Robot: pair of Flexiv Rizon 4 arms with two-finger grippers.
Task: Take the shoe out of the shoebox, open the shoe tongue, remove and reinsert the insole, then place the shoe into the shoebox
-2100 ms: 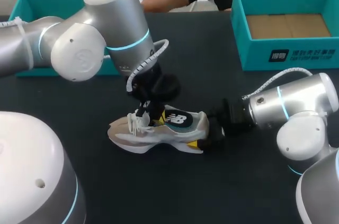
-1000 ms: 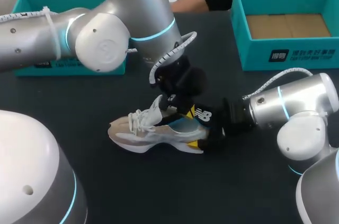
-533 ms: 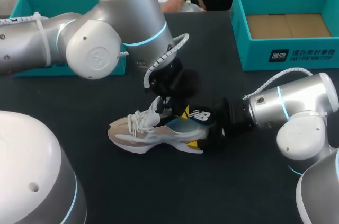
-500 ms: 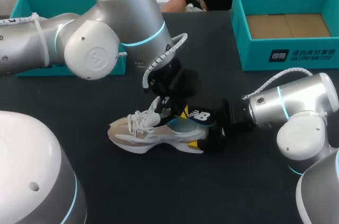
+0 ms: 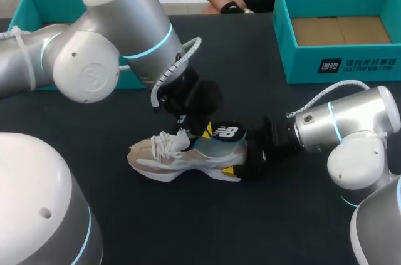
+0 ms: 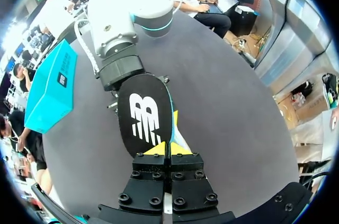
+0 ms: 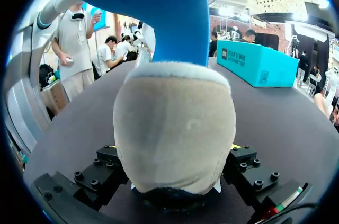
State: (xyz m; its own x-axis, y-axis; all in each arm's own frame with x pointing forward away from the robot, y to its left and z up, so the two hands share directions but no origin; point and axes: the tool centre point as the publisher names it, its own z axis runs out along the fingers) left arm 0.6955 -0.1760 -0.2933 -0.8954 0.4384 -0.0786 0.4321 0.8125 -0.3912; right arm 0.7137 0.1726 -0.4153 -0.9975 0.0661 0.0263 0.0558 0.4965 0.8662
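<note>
The left arm is built of fat brushed-silver cylinders with rounded caps. A glowing cyan ring circles the joint nearest the gripper. A white coiled cable runs to a black wrist housing just behind the left gripper. Its two black finger blocks carry rows of round screws and end in yellow tips. A white cable tie girds the link far back from it. The right arm is the same silver, with a cyan band and a thin white cable looped over it. Its wrist is black behind the right gripper, whose fingers sit on black screwed mounts.
</note>
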